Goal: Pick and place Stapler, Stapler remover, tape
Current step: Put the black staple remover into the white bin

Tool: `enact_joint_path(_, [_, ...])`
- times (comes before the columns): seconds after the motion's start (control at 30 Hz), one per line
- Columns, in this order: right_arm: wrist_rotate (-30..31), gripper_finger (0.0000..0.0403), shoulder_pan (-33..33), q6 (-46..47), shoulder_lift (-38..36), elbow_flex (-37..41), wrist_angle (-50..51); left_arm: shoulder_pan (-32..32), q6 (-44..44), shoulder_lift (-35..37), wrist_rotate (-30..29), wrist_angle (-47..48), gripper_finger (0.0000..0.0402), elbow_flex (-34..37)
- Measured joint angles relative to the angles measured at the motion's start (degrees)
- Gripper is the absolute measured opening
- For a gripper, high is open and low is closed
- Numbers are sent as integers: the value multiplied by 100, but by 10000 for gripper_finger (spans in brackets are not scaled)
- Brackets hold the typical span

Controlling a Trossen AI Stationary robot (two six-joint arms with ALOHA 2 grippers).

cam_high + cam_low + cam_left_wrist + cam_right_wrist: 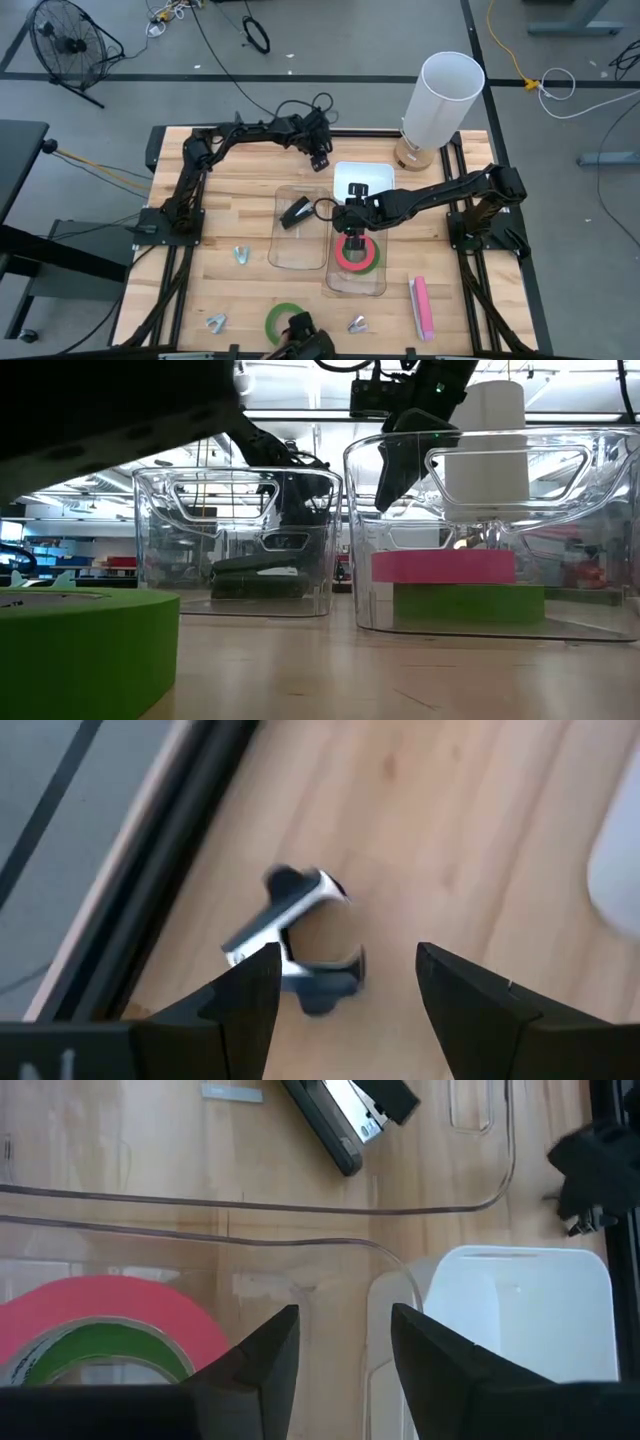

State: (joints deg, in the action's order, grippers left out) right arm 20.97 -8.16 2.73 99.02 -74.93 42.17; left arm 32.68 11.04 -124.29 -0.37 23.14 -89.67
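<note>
From above, the left gripper [320,160] is hanging near the table's far edge; the right gripper [352,240] is hovering over the red-pink tape roll [357,254] stacked on a green one in the clear plastic bin [330,283].

Level across, that stack sits inside.

The left wrist shows open, empty jaws over a small black-and-silver staple remover [292,940]; descending centred seems wise.

The right wrist shows open, empty jaws.

we are seeing the middle of the table [200,290] taken up by two clear bins: the left bin [300,228] holding a stapler [296,212], the right bin [357,262] filled by a red tape roll [357,252] on a green one, with the right gripper [352,232] hanging over it. a white cylinder [441,98] is blocking the far right corner. bare wood is lying open around the front green tape roll [282,318] and the pink stapler [421,306].
</note>
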Motion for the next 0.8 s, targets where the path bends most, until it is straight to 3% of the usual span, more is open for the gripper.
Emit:
enact_joint_path(0.17, [-148,162,-3,8,0,0,0,169,169,-22,176,507,232,0])
enact_joint_path(0.47, [-150,162,-4,-6,0,-7,-167,158,900,-72,551,510,181,2])
enact_joint_path(0.67, [-149,162,-4,-20,0,-7,-150,-29,1063,-56,-195,573,164,-13])
enact_joint_path(0.8, [-149,162,-2,-21,-1,-7,-129,-83,1068,-52,-871,1446,168,-418])
